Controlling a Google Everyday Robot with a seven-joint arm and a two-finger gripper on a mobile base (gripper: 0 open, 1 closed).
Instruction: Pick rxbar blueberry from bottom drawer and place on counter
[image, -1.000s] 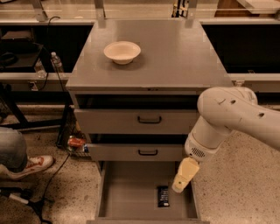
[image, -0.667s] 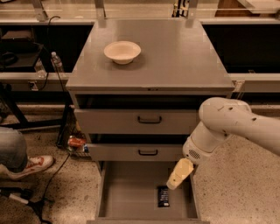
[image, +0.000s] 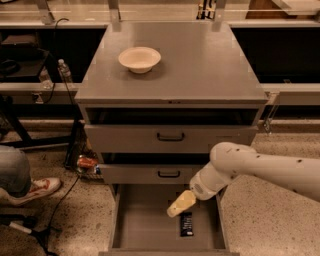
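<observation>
Below the front edge of the counter (image: 200, 65), right of centre, on the floor of the open bottom drawer (image: 142, 227): rxbar blueberry (image: 186, 224), flat, dark-wrapped, lying lengthwise. Probably light, slightly pliant, slick in its wrapper; best pinched across the narrow width at mid-length. Just over its far end: gripper (image: 181, 204), contact unclear, open or closed impossible to tell. Toward the counter's rear left corner: pale bowl (image: 139, 59).

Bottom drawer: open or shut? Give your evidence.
Open. The bottom drawer is pulled out, its floor exposed, the rxbar blueberry lying inside; the gripper hangs over the bar.
</observation>
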